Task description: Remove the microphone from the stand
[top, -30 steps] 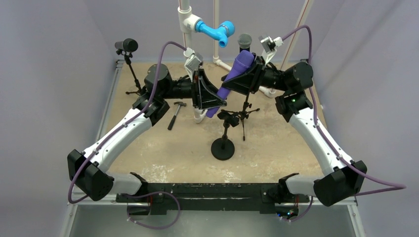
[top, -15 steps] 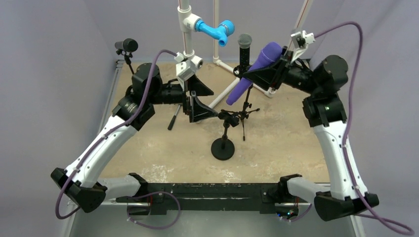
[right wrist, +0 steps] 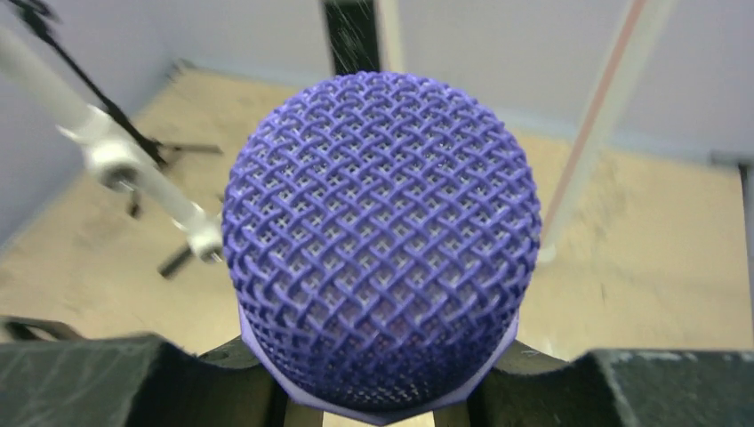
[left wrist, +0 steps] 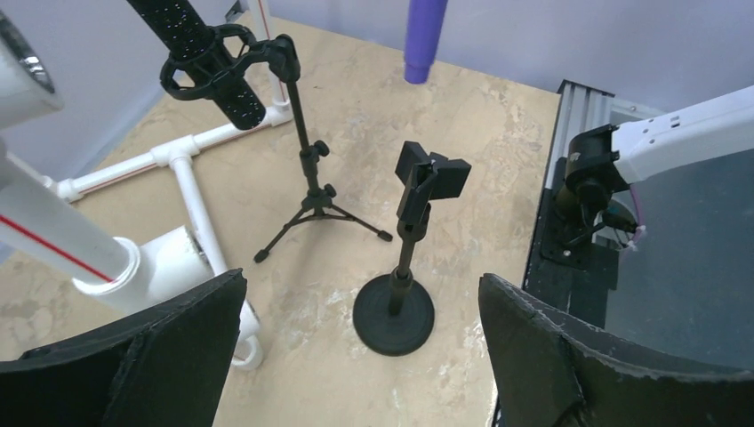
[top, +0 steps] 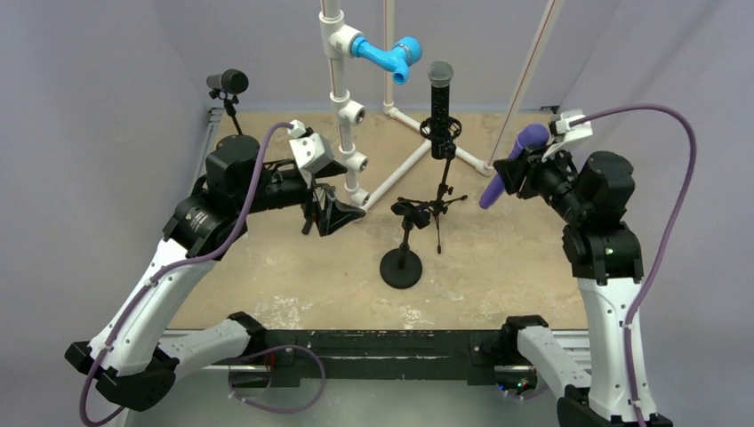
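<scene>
We have the purple microphone (top: 526, 140) gripped in our right gripper (top: 511, 173), held in the air to the right of the round-base stand (top: 401, 263) and well apart from its clip (top: 411, 210) (mesh head toward the wrist camera). Our left gripper (top: 336, 213) hangs left of that stand, jaws spread wide, grasping nothing

Three microphones: purple microphone (top: 531, 139) at right, black microphone (top: 440, 89) upper centre, small microphone (top: 229, 83) upper left. Three stands: round-based stand (top: 401, 267) at centre, tall tripod (top: 444, 178) behind it, short tripod (top: 240, 132) upper left. One blue fitting (top: 387, 55).
</scene>
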Action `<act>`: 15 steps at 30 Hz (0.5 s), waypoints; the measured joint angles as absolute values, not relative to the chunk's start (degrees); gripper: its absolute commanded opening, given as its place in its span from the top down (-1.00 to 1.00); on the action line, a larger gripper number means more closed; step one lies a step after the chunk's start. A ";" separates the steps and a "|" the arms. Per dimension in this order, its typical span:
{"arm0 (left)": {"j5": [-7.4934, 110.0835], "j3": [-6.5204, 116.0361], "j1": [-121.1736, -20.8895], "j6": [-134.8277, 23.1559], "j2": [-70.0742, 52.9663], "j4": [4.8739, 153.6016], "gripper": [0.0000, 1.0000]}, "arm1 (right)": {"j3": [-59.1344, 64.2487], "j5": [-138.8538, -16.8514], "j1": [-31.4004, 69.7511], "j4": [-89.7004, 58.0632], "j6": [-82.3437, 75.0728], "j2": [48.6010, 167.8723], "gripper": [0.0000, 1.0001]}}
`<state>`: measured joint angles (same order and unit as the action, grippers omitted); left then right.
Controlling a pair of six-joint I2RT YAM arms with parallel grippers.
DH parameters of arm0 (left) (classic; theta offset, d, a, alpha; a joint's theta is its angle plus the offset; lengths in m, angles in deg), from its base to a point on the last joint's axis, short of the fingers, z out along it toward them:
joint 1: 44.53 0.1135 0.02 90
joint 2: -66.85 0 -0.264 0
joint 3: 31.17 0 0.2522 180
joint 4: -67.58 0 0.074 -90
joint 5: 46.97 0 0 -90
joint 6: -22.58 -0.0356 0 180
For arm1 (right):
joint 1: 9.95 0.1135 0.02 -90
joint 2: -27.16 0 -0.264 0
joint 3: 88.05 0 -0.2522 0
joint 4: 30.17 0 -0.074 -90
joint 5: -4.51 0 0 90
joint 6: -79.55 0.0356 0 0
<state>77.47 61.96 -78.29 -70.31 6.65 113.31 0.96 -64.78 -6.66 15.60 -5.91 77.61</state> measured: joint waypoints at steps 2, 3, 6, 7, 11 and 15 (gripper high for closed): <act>76.46 61.61 -78.29 -71.36 7.94 114.14 -1.00 | 5.66 -67.52 -7.60 17.96 -7.05 76.50 1.00; 75.96 61.53 -78.29 -71.69 8.48 114.44 -1.00 | 7.74 -68.65 -8.10 19.07 -7.55 76.24 1.00; 75.09 61.42 -78.29 -72.83 9.77 115.58 -1.00 | 13.42 -71.17 -9.26 22.68 -8.60 76.67 1.00; 74.80 61.42 -78.29 -73.09 10.06 115.82 -1.00 | 15.14 -71.63 -9.48 23.68 -9.13 77.13 1.00; 73.84 60.56 -78.29 -73.61 11.08 116.56 -1.00 | 19.36 -72.35 -11.03 27.25 -10.64 80.21 1.00; 73.14 60.24 -78.29 -74.07 11.39 117.00 -1.00 | 19.12 -72.41 -12.06 30.74 -12.10 88.08 1.00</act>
<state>73.14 60.24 -78.29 -74.07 11.39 117.00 19.12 -72.41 -12.06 30.74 -12.10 88.08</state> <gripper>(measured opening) 0.998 0.362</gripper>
